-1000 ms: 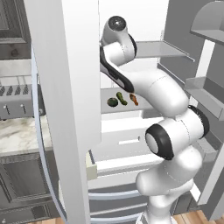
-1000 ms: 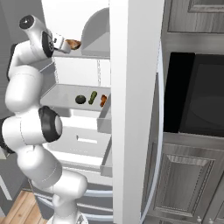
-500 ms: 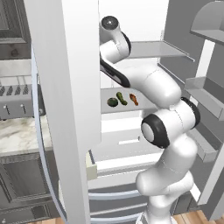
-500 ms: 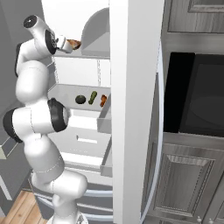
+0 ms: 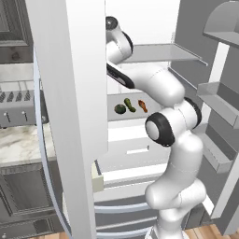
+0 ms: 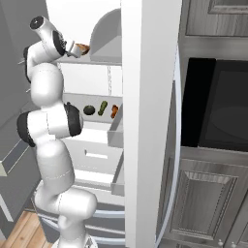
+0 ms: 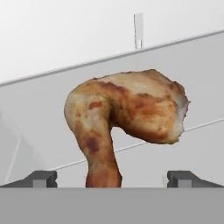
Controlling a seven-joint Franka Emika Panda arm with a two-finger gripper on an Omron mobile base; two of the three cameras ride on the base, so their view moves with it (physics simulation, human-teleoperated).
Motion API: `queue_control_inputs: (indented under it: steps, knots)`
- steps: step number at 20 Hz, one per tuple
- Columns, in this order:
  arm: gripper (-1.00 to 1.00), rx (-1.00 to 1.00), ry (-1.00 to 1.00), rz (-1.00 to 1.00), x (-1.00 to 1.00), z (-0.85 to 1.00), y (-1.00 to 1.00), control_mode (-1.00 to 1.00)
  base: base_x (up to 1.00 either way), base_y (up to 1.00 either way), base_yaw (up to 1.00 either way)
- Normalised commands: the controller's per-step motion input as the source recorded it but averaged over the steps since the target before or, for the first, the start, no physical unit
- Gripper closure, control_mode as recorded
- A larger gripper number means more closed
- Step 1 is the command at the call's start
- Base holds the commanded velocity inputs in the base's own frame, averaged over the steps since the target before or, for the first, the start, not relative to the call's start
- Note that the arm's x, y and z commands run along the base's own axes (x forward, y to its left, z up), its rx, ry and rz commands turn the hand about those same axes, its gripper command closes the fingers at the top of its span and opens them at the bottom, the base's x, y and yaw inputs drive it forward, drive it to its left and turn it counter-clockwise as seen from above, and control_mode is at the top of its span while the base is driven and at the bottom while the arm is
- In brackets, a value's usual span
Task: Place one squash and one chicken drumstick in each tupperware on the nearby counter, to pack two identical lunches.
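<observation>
— Where is your gripper (image 7: 111, 178) now?
— Up at the top fridge shelf (image 5: 158, 53); its jaws stand wide apart and hold nothing; a plump chicken drumstick (image 7: 127, 118) lies right ahead, thin end between the fingertips (image 7: 41, 178).
— And the rest of your food?
— On the lower shelf (image 5: 140, 114): round squash (image 5: 120, 108), long squash (image 5: 130, 105), and a slim orange-brown drumstick (image 5: 143, 106), side by side.

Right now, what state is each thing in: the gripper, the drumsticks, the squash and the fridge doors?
gripper: open, jaws either side of the drumstick's thin end, not closed on it.
upper drumstick: on the upper fridge shelf, not gripped.
round squash: lying on the lower shelf.
long squash: lying beside it.
second drumstick: lying on the same shelf.
fridge door: swung open.
</observation>
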Motion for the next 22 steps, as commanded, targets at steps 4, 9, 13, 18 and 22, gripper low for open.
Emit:
queue_control_inputs:
  steps: [4, 9, 13, 18, 22]
  knots:
    - [-1.00, 0.00, 0.01, -0.03, 0.44, -0.09, 0.05, -1.00, 0.00, 0.00, 0.00]
    - [-1.00, -0.01, 0.05, -0.04, 0.31, -0.24, 0.01, -1.00, 0.00, 0.00, 0.00]
    - [1.00, -0.02, 0.15, -0.07, 0.01, -0.44, 0.00, -1.00, 0.00, 0.00, 0.00]
    - [1.00, -0.01, 0.03, -0.07, -0.03, -0.53, 0.00, -1.00, 0.00, 0.00, 0.00]
    - [1.00, -0.03, -0.13, -0.09, -0.56, -0.65, -0.14, -1.00, 0.00, 0.00, 0.00]
